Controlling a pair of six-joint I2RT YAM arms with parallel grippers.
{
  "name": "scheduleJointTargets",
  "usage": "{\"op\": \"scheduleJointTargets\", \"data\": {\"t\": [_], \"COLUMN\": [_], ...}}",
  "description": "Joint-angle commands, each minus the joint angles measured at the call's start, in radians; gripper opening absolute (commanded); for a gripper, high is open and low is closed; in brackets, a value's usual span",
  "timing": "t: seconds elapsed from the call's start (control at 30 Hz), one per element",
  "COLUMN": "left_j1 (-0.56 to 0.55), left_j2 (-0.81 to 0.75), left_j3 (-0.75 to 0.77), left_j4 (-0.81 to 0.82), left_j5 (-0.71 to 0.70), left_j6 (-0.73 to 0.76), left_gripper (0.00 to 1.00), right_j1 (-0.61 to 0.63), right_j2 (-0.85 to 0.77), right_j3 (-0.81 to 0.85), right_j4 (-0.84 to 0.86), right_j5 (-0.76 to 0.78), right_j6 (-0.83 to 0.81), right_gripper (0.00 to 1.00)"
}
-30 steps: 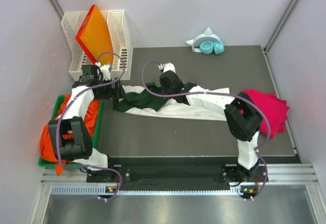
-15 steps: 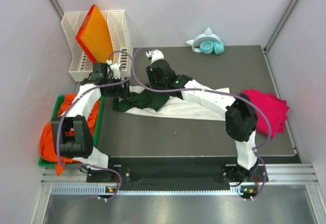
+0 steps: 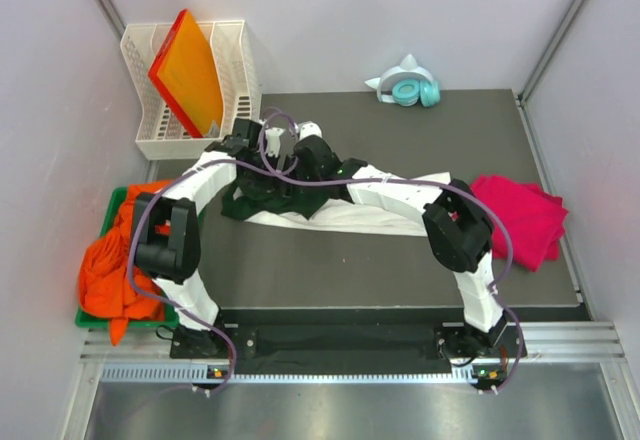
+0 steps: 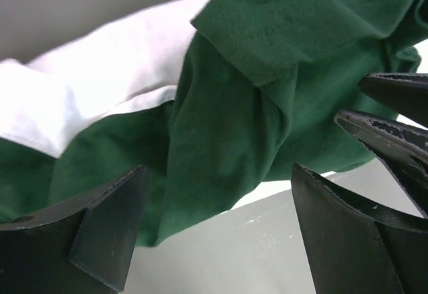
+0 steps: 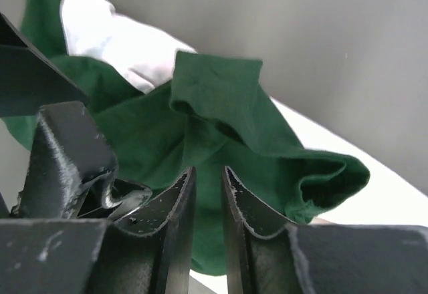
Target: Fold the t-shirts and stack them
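**Left arm swung in to the green t-shirt**

Since the earlier frame the left arm had crossed from beside the white rack (image 3: 190,80) to the green t-shirt (image 3: 268,198). It met the right arm above the shirt's far edge. The left gripper (image 4: 219,174) hung over the crumpled green cloth with its jaws spread wide and nothing between them. The right gripper (image 5: 208,174) sat just beside it over the same folds, its jaws drawn almost together with only a thin slit between. They pinched no cloth. The green t-shirt lay bunched on one end of a white t-shirt (image 3: 375,210). A pink pile (image 3: 530,215) lay well apart from it on one side, and orange shirts (image 3: 105,275) on the other.
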Motion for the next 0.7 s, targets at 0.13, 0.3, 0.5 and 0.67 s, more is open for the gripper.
{"op": "scheduleJointTargets", "data": {"t": [0.13,0.3,0.5,0.67], "left_j1": [-0.027,-0.024,-0.015,0.03], "left_j2": [0.061,0.084,0.064,0.064], "left_j3": [-0.024,-0.047,-0.088,-0.093], "left_j4": [0.02,-0.021,-0.063,-0.09], "left_j5": [-0.082,-0.193,-0.245,-0.266], "left_j6": [0.027,0.047,0.063,0.061], "left_gripper": [0.89,0.88,0.86,0.86], "right_j1": [0.017,0.019,0.019,0.019], "right_j2": [-0.007,-0.039,-0.059,-0.061], "right_j3": [-0.11,-0.205,-0.237,-0.232], "right_j4": [0.034,0.058,0.053,0.047], "right_j5": [-0.041,-0.058,-0.061,-0.059], "right_j6": [0.035,0.064,0.064,0.051], "right_gripper": [0.2,0.19,0.19,0.19]}}
